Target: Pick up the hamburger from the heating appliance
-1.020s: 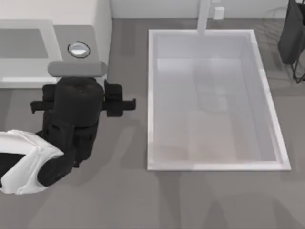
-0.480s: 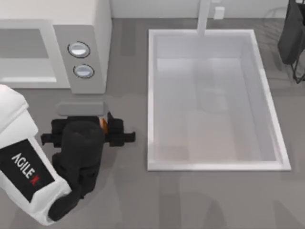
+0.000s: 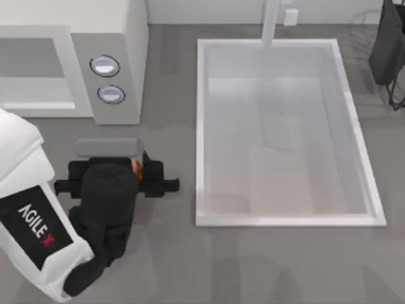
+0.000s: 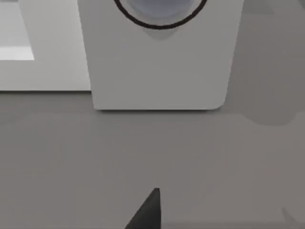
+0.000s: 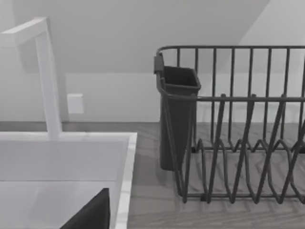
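The heating appliance (image 3: 130, 31) is a white box at the back left, with an open cavity and two silver knobs (image 3: 105, 65). My left gripper (image 3: 120, 163) hangs over the grey table in front of it, hidden under the black wrist. A sliver of the orange hamburger (image 3: 135, 166) peeks out beside that wrist, clear of the appliance. In the left wrist view the appliance's front panel (image 4: 157, 67) and one knob (image 4: 159, 7) are close ahead, and one dark fingertip (image 4: 147, 214) pokes in at the edge. The right wrist view catches one dark fingertip (image 5: 93, 214) over the sink rim.
A big white sink basin (image 3: 201, 126) with a faucet (image 3: 271, 22) fills the middle and right of the table. A dark wire dish rack (image 5: 238, 133) with a cutlery holder (image 5: 177, 109) stands at the far right (image 3: 389, 50).
My left arm drew back from the appliance's front towards the table's near side, uncovering the lower knob. The orange hamburger came out with it. In the last half second it has barely shifted.
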